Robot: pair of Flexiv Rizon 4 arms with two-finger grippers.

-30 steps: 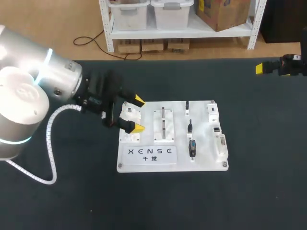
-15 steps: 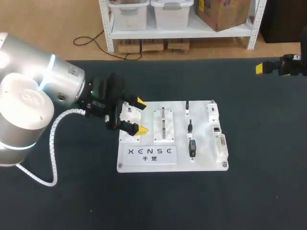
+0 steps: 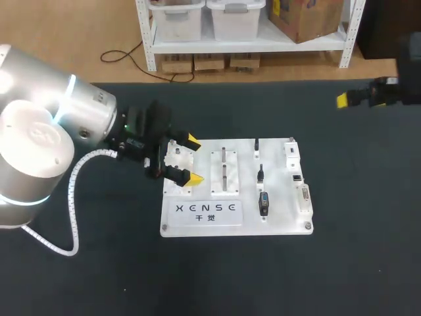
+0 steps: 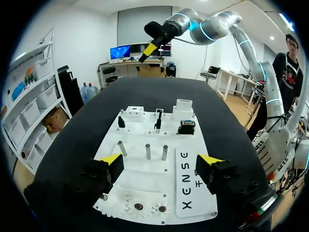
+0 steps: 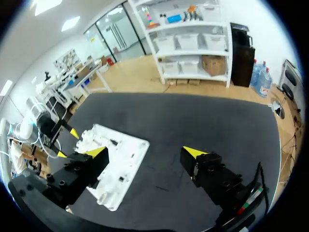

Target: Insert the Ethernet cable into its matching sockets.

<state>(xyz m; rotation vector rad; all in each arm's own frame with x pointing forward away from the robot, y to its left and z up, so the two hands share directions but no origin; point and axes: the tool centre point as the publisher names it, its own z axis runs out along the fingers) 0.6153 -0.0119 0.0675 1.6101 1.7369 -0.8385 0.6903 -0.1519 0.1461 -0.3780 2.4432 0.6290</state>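
Our left gripper (image 3: pixel 192 158) hangs with its fingers spread wide over the left end of the white board (image 3: pixel 283 224). Further right on the board, by the sockets, sits what we take for the Ethernet cable (image 3: pixel 175 155), a small dark plug whose long axis we cannot make out. The sockets (image 3: pixel 297 178) lie at the board's right end. Our right gripper (image 5: pixel 145 152), also spread and empty, is well apart, so the left is nearer.
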